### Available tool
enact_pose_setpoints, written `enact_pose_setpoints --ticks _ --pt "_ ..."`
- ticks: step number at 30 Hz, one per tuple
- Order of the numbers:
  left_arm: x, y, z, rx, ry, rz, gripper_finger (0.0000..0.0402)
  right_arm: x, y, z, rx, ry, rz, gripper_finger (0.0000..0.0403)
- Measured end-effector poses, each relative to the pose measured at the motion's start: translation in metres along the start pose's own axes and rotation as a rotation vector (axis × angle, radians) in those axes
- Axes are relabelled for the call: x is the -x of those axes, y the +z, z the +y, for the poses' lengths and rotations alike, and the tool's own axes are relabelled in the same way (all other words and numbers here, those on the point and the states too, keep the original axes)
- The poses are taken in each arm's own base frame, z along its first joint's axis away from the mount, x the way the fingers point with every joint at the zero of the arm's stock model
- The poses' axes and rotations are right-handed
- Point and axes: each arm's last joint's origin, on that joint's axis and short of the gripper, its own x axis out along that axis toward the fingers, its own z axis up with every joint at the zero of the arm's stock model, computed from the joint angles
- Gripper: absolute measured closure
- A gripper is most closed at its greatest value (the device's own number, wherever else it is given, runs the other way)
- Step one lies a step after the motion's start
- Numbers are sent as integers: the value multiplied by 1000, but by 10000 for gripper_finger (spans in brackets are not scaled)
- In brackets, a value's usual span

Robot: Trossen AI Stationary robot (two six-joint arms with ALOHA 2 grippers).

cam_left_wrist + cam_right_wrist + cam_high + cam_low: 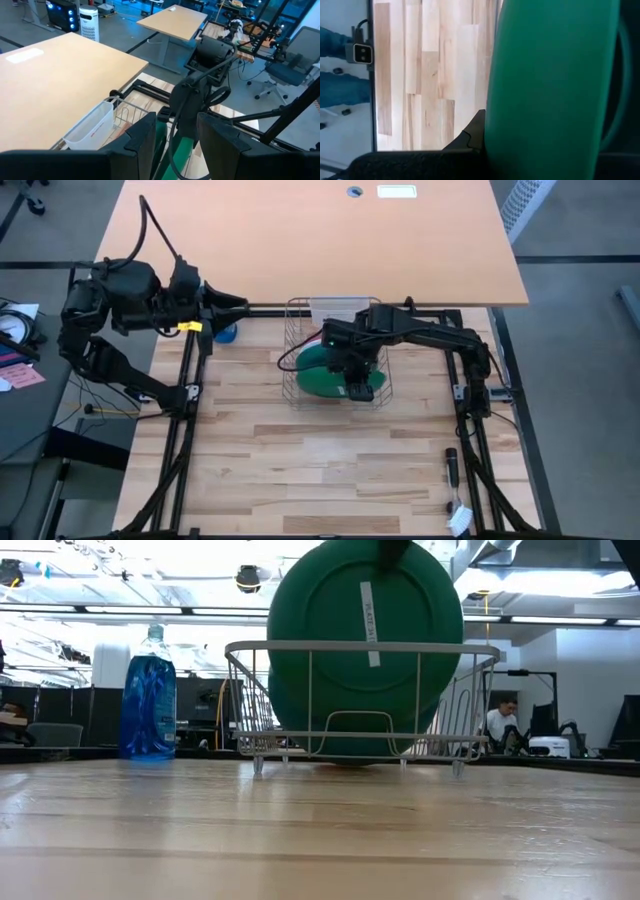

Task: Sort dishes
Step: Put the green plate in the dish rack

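Note:
A dark green plate stands on edge in the metal wire dish rack at the table's far middle, a white sticker on its face. Behind it, lower in the rack, the edge of a second green plate shows. My right gripper reaches over the rack from the right and is shut on the front plate. My left gripper waits open at the far left, above the table's corner, touching nothing. My right gripper pinches the front green plate's top rim between its two fingers, one finger on each face. The fingers come from above, pointing down. The plate stays upright, its lower part inside the rack; whether it rests on the wires I cannot tell.
A bottle of blue dish soap stands left of the rack. A tan desk top lies beyond the far edge. A dish brush with a black handle and white bristles lies near the right front. The near half of the wooden table is bare but for the brush.

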Motion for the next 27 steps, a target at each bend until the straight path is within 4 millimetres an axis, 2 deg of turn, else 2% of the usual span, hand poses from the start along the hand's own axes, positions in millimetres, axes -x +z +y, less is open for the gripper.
enact_pose_setpoints --ticks 6,12,20,27 --pt "0 0 0 -5 1 3 263 -2 2 2 -22 -94 -7 350" --pt "0 0 0 -6 1 4 263 -5 5 10 4 -117 -21 350" --pt "0 0 0 -9 0 4 263 -30 5 7 -23 -126 44 348" --pt "0 -1 0 -2 -7 7 263 -35 5 9 -69 -176 53 327"
